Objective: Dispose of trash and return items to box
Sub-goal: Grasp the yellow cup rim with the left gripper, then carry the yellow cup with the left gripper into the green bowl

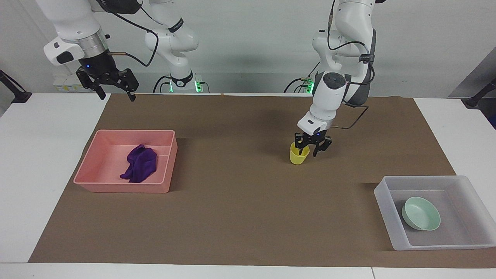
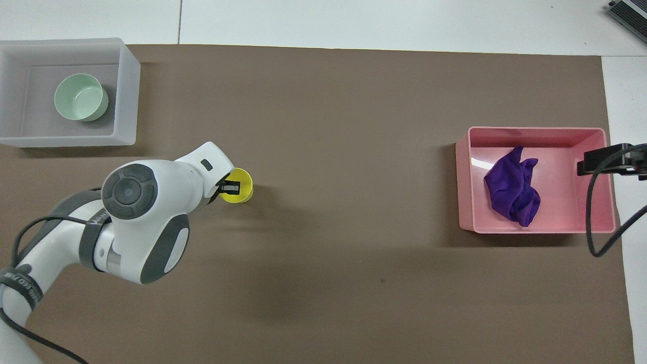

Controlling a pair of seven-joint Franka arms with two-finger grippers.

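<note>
The yellow cup [image 1: 298, 155] stands upright on the brown mat, mid-table toward the left arm's end; it also shows in the overhead view [image 2: 241, 188]. My left gripper [image 1: 308, 150] is down on its rim, one finger inside and one outside, shut on the cup's wall. The mint-green bowl [image 1: 421, 213] lies in the clear-grey box [image 1: 434, 245] at the left arm's end. The purple rag [image 1: 140, 163] lies in the pink tray [image 1: 120, 188] at the right arm's end. My right gripper [image 1: 114, 95] waits open and empty, high over the pink tray.
The brown mat [image 1: 232, 217] covers most of the white table. The box [image 2: 129, 101] and the pink tray [image 2: 536, 230] sit at opposite ends of it. A cable [image 2: 591, 222] hangs from the right arm over the pink tray's edge.
</note>
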